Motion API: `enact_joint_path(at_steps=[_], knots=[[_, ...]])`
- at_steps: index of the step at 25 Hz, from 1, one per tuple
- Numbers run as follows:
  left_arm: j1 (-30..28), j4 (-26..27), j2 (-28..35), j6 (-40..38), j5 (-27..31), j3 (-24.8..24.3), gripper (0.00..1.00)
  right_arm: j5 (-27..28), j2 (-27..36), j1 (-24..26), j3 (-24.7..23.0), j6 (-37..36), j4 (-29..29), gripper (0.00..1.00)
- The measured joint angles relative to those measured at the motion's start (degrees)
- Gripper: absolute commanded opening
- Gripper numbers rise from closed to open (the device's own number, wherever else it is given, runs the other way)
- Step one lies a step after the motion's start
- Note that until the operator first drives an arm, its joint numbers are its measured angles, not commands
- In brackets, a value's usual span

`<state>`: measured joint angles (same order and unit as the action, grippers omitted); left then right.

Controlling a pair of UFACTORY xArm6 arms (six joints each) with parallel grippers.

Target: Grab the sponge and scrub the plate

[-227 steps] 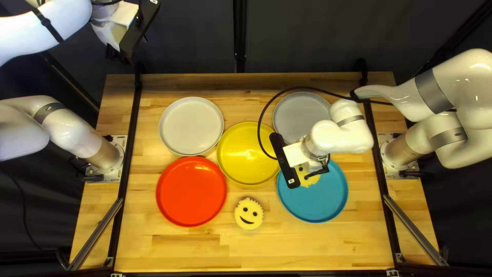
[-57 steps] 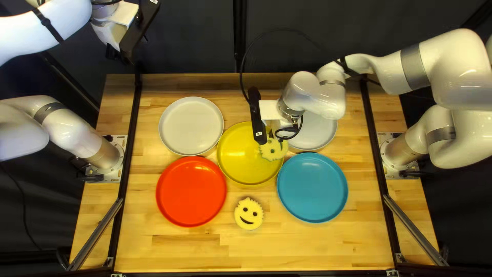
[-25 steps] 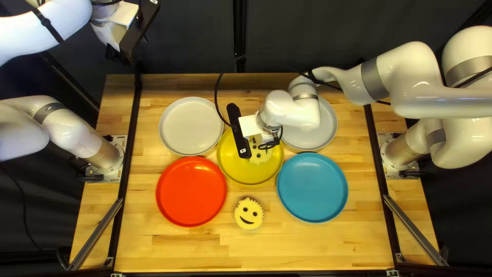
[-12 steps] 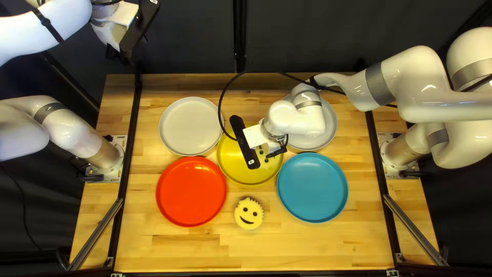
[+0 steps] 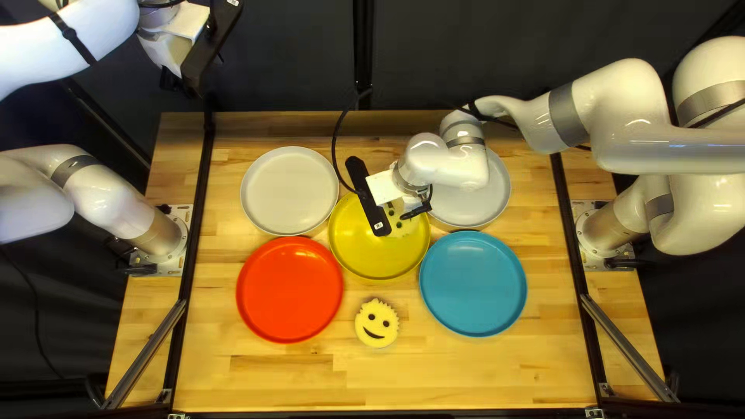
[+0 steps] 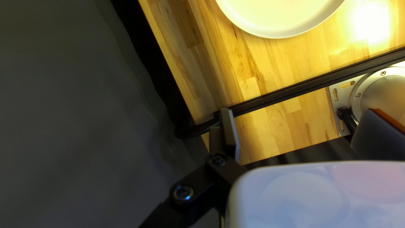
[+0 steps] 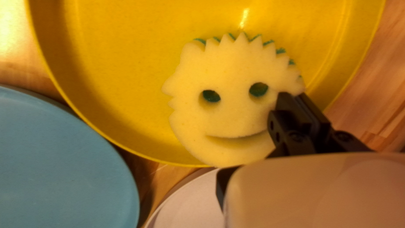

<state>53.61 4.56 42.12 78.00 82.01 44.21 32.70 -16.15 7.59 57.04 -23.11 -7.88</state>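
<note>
Over the yellow plate (image 7: 118,63), right gripper (image 7: 295,98) nearly closed, apparently pinching the sponge (image 7: 232,114); likely light, squashy, best held by its edge. Left gripper (image 6: 301,122) wide open.

Beyond the right gripper (image 5: 384,188), the wooden table (image 5: 295,380) is backed by a dark curtain (image 5: 466,54), crossed by a black upright post (image 5: 362,46). Well to either side, the brightly lit tabletop is crossed by dark rails (image 5: 194,233).

The yellow plate (image 5: 372,256), red plate (image 5: 289,289), blue plate (image 5: 473,283), off-white plate (image 5: 289,190) and grey plate (image 5: 473,209) are plain — the smiley sponge (image 7: 228,118) is pale yellow, green-edged; the second sponge (image 5: 368,319), yellow with a dark smiling face; the desk (image 5: 481,372), honey-brown striped grain.
</note>
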Motion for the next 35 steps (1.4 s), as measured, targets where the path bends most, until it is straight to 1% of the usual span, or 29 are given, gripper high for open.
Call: enact_joint_path(at_steps=[5,9,17,22,28,35], knots=[[0.0,0.0,0.0,0.0,0.0,0.0,1.0,2.0,-0.7,0.1,2.0,-0.9,4.6,0.0],[0.0,0.0,0.0,0.0,0.0,0.0,1.0,4.0,-1.5,-1.8,3.4,0.9,6.4,0.0],[0.0,0.0,0.0,0.0,0.0,0.0,1.0,6.2,-3.4,-6.6,5.8,6.0,5.1,0.0],[0.0,0.0,0.0,0.0,0.0,0.0,1.0,7.0,-4.1,-7.9,6.8,8.0,3.4,0.0],[0.0,0.0,0.0,0.0,0.0,0.0,1.0,7.6,-4.3,-4.9,7.5,6.5,3.1,0.0],[0.0,0.0,0.0,0.0,0.0,0.0,1.0,8.1,-6.3,0.2,9.6,3.0,4.9,0.0]])
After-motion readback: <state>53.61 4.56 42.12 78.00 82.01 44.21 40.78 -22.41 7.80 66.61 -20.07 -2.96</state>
